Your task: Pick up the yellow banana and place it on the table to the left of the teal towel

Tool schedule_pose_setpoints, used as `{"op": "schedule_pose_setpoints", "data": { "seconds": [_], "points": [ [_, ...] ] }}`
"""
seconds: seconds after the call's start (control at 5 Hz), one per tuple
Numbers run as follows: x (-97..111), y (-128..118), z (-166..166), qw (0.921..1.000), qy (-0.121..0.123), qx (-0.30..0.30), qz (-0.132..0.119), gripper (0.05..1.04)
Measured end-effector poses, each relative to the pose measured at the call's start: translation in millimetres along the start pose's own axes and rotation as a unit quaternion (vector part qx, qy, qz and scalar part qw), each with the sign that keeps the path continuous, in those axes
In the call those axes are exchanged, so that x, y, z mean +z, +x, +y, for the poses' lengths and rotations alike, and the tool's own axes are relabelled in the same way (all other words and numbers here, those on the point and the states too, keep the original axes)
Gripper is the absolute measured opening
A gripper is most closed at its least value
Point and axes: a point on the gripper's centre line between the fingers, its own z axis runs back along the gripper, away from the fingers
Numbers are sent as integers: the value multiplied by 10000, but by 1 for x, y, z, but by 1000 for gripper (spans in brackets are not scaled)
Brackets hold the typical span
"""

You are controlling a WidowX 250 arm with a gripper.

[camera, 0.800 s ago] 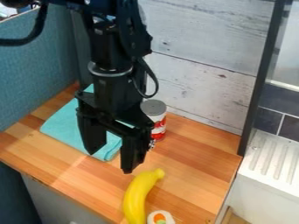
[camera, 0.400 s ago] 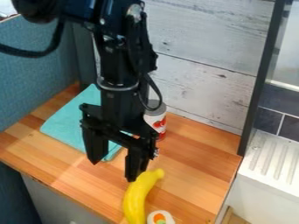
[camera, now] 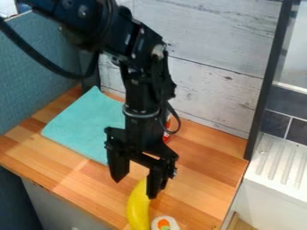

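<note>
my gripper (camera: 135, 188), jaws wide apart and empty, hangs by the banana (camera: 138, 210) at the counter's (camera: 207, 179) front, presumably light, stiff, slightly slippery, best pinched across mid-length.

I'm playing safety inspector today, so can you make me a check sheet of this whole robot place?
Surface: wooden counter, light and dark strips.
Things by the gripper: yellow banana lying at the front, beside a white round piece with an orange and green middle.
Clutter: teal cloth lying flat; red-and-white thing mostly hidden behind the arm.
Gripper: black gripper, open, over the banana's far end; touching, cannot tell.
Cables: black cable looping off the arm.
Surroundings: whitish plank wall, blue panel.
</note>
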Motion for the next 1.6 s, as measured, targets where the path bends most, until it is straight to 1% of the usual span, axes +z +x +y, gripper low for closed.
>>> {"op": "schedule_pose_setpoints", "data": {
  "seconds": [0.2, 0.4, 0.6, 0.8, 1.0, 1.2, 1.4, 1.6],
  "points": [
    [-9, 7, -3, 9999, -118, -57, -70, 1000],
    [-21, 11, 3, 9997, -179, 127, -81, 1000],
    [-29, 11, 7, 9997, -38, 245, 21, 1000],
    [-39, 9, 12, 9989, 125, 396, 207, 964],
    [-46, 9, 11, 9987, 116, 390, 292, 689],
    [-45, 7, 10, 9985, 76, 416, 334, 607],
    [-18, 6, 15, 9978, -31, 667, -22, 607],
    [11, -3, 45, 9893, 34, 1433, -253, 607]
  ]
}}
